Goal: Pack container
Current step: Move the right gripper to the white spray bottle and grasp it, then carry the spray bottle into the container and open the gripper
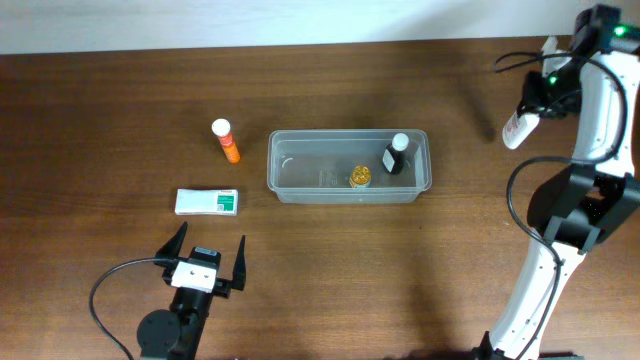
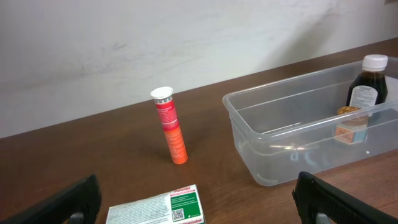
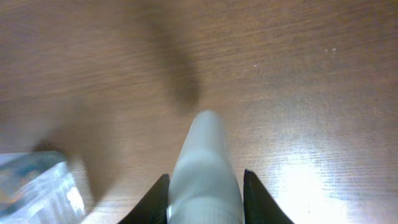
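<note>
A clear, translucent plastic rectangular container (image 1: 283, 170) with rounded corners and a thick rim sits at the middle of a dark brown wood-grain table (image 1: 100, 110), its long side running left to right. Inside it, at the right end, stands a dark glass bottle (image 1: 396, 157) with a white cap and a pale label. Just to its left is a small jar with a yellow-gold top (image 1: 360, 177) – its body shows only as a blur through the tub wall.

Left of the container, apart from it, an orange plastic tube with a white cap (image 2: 170, 126) stands upright and slightly tilted. Nearer still lies a flat white-and-green cardboard box (image 1: 207, 202); its print is too small to read, and the left wrist view cuts off its near edge.

The left gripper (image 1: 211, 242) hovers at the near edge of the table, its black fingers (image 2: 74, 202) spread wide with nothing between them.

The right gripper (image 1: 527, 112) is raised at the far right, well apart from the container. Its black fingers (image 3: 258, 196) press on either side of a smooth white plastic tube (image 3: 205, 155) with a rounded end – only the end shows, blurred, above the wood. A corner of the container appears at the lower left of that view, out of focus.
</note>
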### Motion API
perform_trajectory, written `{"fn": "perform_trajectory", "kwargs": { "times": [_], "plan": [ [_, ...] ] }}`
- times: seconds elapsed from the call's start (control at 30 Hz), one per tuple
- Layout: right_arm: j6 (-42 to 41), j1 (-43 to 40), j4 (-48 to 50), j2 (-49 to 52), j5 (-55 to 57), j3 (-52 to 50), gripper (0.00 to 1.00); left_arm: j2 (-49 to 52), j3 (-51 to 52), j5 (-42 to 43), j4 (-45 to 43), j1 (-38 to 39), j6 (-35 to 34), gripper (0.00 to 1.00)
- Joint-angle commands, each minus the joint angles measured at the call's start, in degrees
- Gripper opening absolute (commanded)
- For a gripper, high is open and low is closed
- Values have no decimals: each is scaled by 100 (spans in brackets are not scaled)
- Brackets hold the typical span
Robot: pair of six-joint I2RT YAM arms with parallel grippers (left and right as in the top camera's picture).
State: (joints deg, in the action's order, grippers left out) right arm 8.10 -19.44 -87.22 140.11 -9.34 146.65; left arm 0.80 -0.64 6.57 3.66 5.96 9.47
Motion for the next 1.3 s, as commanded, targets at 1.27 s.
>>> {"fn": "perform_trajectory", "kwargs": {
  "times": [1.27],
  "plan": [
    [-2039,2623,1185,-4319,-52,-4535,24,-39,13,-42,28,-26,92,99]
  ]
}}
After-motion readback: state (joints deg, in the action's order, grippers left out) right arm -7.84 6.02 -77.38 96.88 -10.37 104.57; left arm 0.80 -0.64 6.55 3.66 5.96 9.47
